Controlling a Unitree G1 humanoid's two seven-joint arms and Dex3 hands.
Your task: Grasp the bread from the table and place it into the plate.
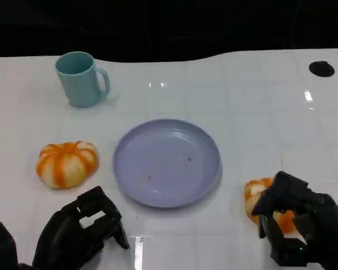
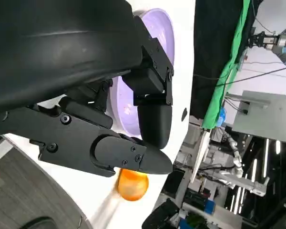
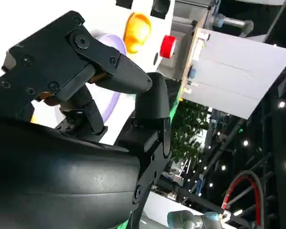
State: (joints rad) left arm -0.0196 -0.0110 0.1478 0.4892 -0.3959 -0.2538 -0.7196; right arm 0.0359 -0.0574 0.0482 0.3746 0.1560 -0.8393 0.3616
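**Right hand opening above the bread beside the plate**

The bread point(image 1: 258, 194), an orange-and-white round bun, lies on the white table point(image 1: 259, 112) just to the right of the lavender plate point(image 1: 167, 162), close to its rim but not on it. The right hand point(image 1: 296, 225) sits over the bun's near side, fingers not yet around it and holding nothing. That placement suits a short lift toward the plate, which holds only a few crumbs.

A second, similar bun point(image 1: 67, 163) lies left of the plate, and the left hand point(image 1: 81, 228) hovers nearer the robot, left of the plate's near edge, fingers curled loosely with nothing in them, apparently idle. A teal mug point(image 1: 80, 79) stands beyond the plate, to its left.

The head view gives the layout. The right wrist view adds an orange sliver point(image 3: 47, 97) tucked behind the fingers point(image 3: 112, 71). The left wrist view shows the plate point(image 2: 158, 28) past its own fingers point(image 2: 133, 157), which are closed on nothing.
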